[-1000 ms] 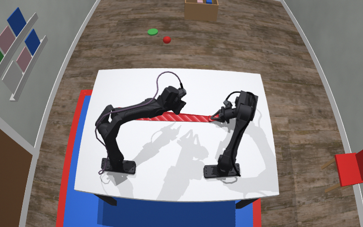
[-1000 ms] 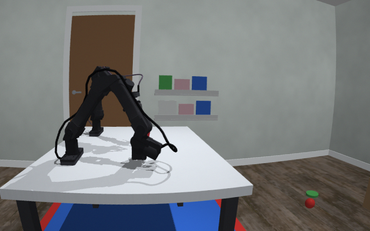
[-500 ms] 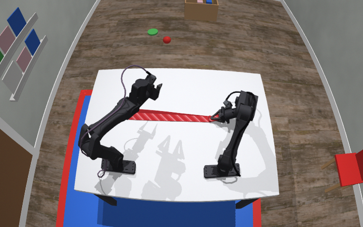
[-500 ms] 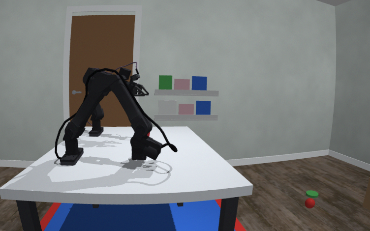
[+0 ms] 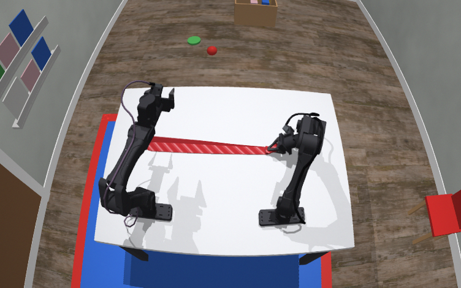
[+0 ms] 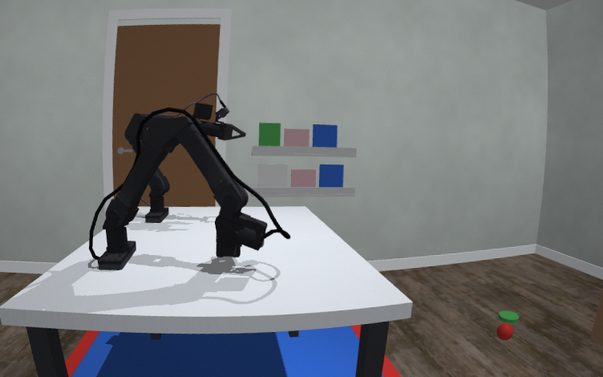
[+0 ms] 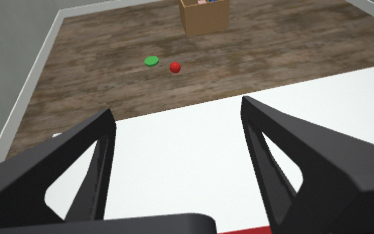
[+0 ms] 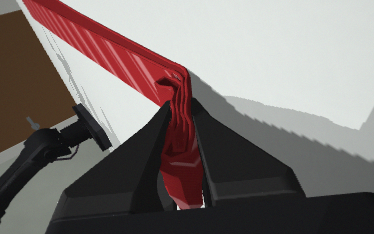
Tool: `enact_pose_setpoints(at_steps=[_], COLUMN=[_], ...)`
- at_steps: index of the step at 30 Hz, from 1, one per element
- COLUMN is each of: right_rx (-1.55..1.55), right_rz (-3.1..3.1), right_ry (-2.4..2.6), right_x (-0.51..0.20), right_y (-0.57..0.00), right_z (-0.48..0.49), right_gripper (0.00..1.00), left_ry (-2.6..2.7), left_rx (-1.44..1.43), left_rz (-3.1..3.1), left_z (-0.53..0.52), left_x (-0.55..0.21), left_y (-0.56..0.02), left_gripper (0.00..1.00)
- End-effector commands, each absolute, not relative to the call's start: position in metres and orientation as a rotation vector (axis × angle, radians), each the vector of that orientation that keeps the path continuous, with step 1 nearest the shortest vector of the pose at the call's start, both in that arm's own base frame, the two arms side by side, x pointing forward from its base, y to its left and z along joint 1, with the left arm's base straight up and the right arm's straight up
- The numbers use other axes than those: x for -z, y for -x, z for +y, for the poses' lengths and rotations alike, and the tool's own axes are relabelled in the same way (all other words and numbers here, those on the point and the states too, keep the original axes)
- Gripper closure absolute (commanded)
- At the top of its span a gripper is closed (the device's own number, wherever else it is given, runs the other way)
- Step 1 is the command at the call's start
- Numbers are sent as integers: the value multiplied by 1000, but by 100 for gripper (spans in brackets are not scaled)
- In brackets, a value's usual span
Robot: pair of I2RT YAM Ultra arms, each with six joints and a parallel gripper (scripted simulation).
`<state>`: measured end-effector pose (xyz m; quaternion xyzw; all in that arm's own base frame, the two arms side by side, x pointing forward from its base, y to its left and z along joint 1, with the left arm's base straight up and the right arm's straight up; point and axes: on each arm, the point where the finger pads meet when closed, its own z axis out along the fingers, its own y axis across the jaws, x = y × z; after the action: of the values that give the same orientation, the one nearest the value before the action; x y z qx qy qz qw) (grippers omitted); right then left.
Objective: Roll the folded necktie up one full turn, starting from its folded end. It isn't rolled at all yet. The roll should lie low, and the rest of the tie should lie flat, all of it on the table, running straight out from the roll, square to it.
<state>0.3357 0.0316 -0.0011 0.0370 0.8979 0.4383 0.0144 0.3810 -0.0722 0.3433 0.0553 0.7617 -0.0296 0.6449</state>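
Right gripper (image 5: 268,151) (image 8: 181,102): fingers nearly closed, red tie (image 5: 207,147) (image 8: 124,57) pinched between them. Layers are bunched on edge between the pads, with a small crumpled flap just beyond the tips. Some tie also sits back between the fingers, toward the palm. Reads as a hold on the end to be rolled, so it can't slip or spring open; can't confirm from here that it's the folded end.

Left gripper (image 7: 178,107) (image 5: 171,98): fingers spread wide, nothing between them. It's up off the table (image 5: 225,232) (image 6: 200,289) (image 7: 179,170), past the tie's far side, tips aimed out over the table edge. Probably parked there to stay out of the right one's way.

Rest of the tie runs from the right fingertips across the table and passes under the left arm, which hides its other end. A darker strip shows along one side, so the layers look slightly fanned.

No clean roll visible. Next, I'd have the right fingers turn the pinched end over and set it low. Risk: twisting the bunch would throw the tail off square.
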Motion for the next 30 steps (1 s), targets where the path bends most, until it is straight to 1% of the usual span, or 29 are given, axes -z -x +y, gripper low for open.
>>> enact_pose_setpoints(at_steps=[1,12,14,29,30], right_rx=[-1230,-886,-886,-281,-281], right_rz=[2817,2952,2952,3084,3084], right_ry=[-97,-109,-109,-125,-125], right_x=[-4,-6,-6,-8,-8], right_y=[-340,-340,-340,-340,-340], right_z=[29,31,31,35,35], right_gripper=[88,88,88,88,88], left_ry=[-77,14,14,14,14], left_rx=[77,45,45,45,45], left_rz=[1636,1569,1569,1569,1569], left_z=[-51,-13,-13,-13,-13], left_x=[-386,-415,-415,-415,-415], left_y=[-380,-385,-385,-385,-385], left_gripper=[18,0,0,0,0])
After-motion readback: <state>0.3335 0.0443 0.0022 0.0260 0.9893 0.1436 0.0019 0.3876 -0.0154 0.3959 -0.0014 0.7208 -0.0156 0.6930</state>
